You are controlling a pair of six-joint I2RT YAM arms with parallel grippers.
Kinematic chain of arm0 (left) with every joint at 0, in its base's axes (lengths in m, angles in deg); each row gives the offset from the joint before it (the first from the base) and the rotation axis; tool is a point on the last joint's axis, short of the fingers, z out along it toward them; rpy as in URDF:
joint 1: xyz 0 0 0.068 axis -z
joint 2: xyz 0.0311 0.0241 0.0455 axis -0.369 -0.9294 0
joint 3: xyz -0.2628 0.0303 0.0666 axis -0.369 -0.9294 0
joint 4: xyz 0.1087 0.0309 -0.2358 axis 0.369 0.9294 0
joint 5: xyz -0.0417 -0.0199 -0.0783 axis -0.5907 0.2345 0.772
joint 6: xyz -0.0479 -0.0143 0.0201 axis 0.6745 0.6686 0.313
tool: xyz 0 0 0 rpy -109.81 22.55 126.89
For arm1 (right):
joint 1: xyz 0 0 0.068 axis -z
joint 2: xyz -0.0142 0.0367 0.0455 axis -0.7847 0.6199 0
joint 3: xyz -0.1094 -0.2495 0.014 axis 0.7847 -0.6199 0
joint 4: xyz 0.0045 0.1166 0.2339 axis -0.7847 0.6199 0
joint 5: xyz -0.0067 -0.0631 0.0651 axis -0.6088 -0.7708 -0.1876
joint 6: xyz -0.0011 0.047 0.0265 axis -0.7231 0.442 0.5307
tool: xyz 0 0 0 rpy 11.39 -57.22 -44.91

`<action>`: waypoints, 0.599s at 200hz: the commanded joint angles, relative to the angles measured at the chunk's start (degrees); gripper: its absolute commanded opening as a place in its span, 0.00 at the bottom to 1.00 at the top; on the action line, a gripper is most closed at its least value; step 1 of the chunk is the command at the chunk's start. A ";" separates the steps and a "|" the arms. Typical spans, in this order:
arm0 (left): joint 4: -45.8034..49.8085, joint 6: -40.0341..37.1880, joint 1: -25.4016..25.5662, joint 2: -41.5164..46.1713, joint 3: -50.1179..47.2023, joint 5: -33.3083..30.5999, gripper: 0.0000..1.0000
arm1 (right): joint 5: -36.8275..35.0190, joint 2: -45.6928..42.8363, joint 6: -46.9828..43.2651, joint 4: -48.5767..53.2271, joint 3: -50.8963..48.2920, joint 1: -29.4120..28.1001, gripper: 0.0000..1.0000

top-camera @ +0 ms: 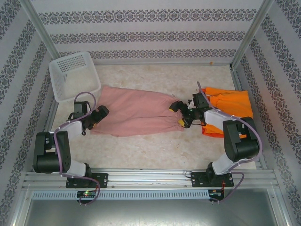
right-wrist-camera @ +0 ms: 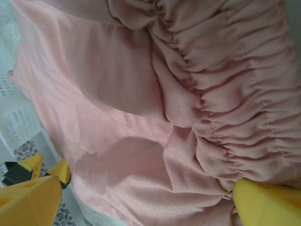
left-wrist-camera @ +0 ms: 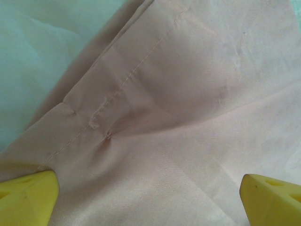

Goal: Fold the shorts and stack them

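The dusty pink shorts (top-camera: 134, 113) lie spread flat across the middle of the table. My left gripper (top-camera: 97, 117) is open at their left end, its yellow fingertips (left-wrist-camera: 28, 197) wide apart over the stitched hem (left-wrist-camera: 117, 89). My right gripper (top-camera: 181, 115) is open at the right end, with the gathered waistband (right-wrist-camera: 235, 94) lying between its yellow fingers (right-wrist-camera: 268, 202). Folded bright orange shorts (top-camera: 233, 104) rest at the right, behind the right arm. A redder orange edge (top-camera: 212, 133) shows beneath them.
A white mesh basket (top-camera: 73, 75) stands tilted at the back left corner. Patterned walls and metal posts close in the table on three sides. Bare tabletop (top-camera: 141, 150) lies in front of the pink shorts.
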State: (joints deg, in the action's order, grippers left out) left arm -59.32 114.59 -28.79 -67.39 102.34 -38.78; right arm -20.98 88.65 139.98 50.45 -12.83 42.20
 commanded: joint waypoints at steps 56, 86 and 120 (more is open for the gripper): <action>18.84 -3.86 9.23 20.07 11.30 -9.40 0.97 | -5.79 -10.78 -10.46 7.26 6.22 -0.07 0.98; 16.24 -4.08 19.28 22.34 16.98 -10.02 0.87 | -9.51 -17.15 -19.49 9.73 7.55 0.99 0.98; 7.22 -1.45 28.44 11.56 23.90 -0.33 0.60 | -10.66 -22.38 -28.70 9.86 4.73 5.38 0.98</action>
State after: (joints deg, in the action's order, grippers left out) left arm -46.95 112.12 -4.90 -48.20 122.21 -45.45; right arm -28.85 68.74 120.90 58.04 -6.34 44.60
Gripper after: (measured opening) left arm 0.664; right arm 0.978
